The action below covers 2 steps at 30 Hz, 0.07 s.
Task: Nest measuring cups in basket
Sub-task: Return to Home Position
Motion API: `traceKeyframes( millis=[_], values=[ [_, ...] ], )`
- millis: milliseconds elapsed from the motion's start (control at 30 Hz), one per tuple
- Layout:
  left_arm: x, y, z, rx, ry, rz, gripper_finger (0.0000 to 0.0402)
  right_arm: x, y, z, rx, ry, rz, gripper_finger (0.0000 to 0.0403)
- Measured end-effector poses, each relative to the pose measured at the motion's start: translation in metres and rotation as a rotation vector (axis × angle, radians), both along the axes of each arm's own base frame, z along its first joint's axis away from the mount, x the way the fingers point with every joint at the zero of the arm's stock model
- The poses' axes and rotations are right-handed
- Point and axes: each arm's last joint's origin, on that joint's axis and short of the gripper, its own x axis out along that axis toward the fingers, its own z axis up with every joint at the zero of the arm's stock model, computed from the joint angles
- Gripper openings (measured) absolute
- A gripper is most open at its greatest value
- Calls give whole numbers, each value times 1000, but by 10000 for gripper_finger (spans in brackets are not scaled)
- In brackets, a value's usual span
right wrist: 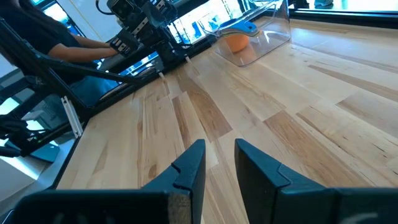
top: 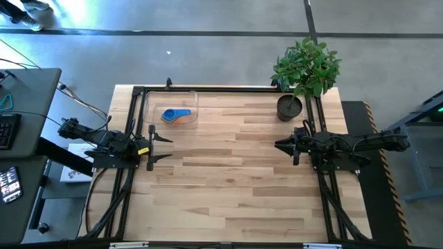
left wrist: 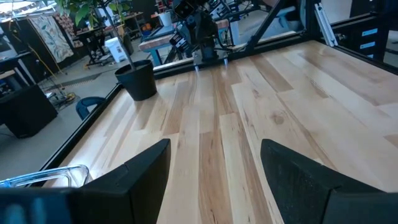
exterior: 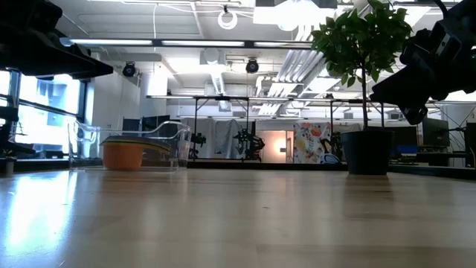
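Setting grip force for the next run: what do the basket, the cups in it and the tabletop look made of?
Basket: clear glossy plastic, likely; the room shows through its walls. Measuring cups: opaque coloured plastic, apparently, blue on top, orange below. Tabletop: light wood planks, visible grain, slight sheen.

From above you see mostly the blue cup (top: 175,115) in the basket (top: 187,98) at the tabletop's far left corner; it mostly hides the cups beneath. Through the basket's clear wall you make out an orange cup (exterior: 123,155) with others stacked on it.
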Motion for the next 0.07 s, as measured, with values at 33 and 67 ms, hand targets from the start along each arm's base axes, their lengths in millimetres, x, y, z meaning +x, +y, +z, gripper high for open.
traceKeyframes(
  millis=[33,67],
  values=[
    [0,0,0,0,0,0,241,0,0,0,0,0,0,78],
    [0,0,0,0,0,0,241,0,0,0,0,0,0,78]
  ],
)
